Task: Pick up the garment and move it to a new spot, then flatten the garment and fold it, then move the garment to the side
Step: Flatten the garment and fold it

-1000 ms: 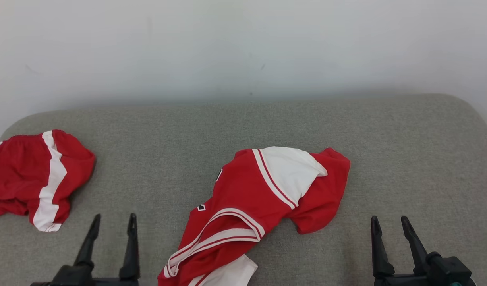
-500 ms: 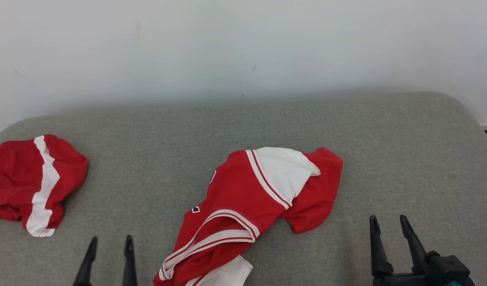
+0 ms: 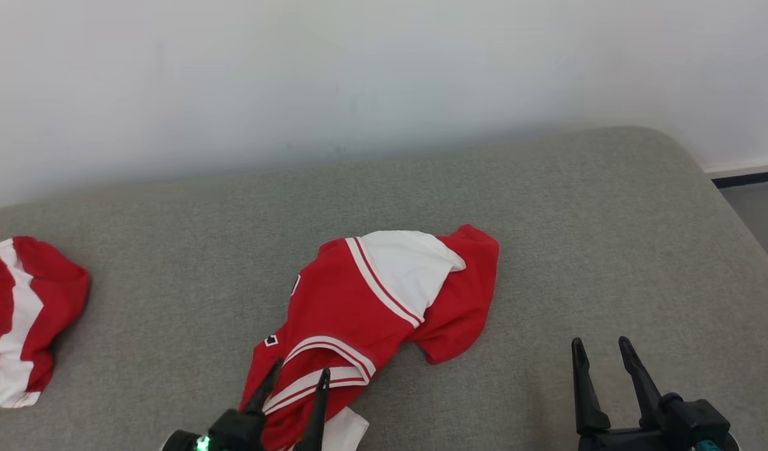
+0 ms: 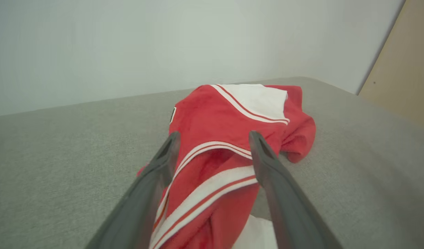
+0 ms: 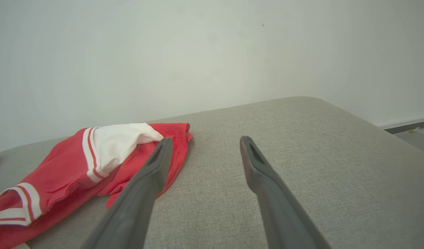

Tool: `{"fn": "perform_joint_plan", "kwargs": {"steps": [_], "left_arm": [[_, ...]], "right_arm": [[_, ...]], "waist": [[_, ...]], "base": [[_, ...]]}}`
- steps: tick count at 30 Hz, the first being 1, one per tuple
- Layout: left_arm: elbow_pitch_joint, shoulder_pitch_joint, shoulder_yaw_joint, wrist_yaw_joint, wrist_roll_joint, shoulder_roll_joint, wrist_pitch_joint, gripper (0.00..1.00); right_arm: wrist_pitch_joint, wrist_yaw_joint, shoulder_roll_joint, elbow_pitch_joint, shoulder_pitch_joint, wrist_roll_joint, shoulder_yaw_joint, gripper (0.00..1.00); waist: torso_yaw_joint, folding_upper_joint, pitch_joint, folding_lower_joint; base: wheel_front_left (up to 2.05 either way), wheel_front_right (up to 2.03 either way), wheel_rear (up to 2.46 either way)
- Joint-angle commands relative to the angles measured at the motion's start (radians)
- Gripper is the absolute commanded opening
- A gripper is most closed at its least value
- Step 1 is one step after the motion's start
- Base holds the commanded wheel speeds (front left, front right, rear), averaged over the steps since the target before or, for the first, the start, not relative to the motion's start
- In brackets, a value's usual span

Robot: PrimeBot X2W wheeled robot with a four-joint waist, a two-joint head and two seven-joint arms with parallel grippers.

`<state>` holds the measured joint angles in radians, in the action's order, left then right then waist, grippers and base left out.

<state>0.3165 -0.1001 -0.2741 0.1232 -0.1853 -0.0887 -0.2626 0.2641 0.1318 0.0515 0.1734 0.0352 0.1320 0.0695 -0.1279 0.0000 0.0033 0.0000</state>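
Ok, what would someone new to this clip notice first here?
The crumpled red and white jersey in the middle of the grey cushion draws the eye first, with the left tool open astride its near, striped end. A second red and white garment lies at the cushion's left edge, and the right tool is open over bare fabric to the right.

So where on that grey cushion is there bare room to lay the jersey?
Widest: cushion right of the jersey, past the right gripper. Also between jersey and red shorts, and along the wall. Crowded: near middle, left gripper over the jersey.
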Motion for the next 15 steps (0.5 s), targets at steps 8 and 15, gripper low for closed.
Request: {"fn": "perform_joint_plan", "kwargs": {"steps": [8, 15], "left_arm": [[0.198, -0.064, -0.087, 0.008, -0.026, 0.018, -0.003, 1.00], [0.306, -0.137, -0.099, 0.006, -0.028, 0.021, -0.003, 1.00]], "right_arm": [[0.001, -0.002, -0.002, 0.001, -0.019, 0.010, -0.012, 1.00], [0.000, -0.002, -0.002, -0.006, -0.035, 0.007, -0.015, 1.00]], "waist": [[-0.114, 0.0000, 0.043, 0.0000], [-0.166, 0.0000, 0.082, 0.0000]], "base": [[0.00, 0.00, 0.00], [0.00, 0.00, 0.00]]}}
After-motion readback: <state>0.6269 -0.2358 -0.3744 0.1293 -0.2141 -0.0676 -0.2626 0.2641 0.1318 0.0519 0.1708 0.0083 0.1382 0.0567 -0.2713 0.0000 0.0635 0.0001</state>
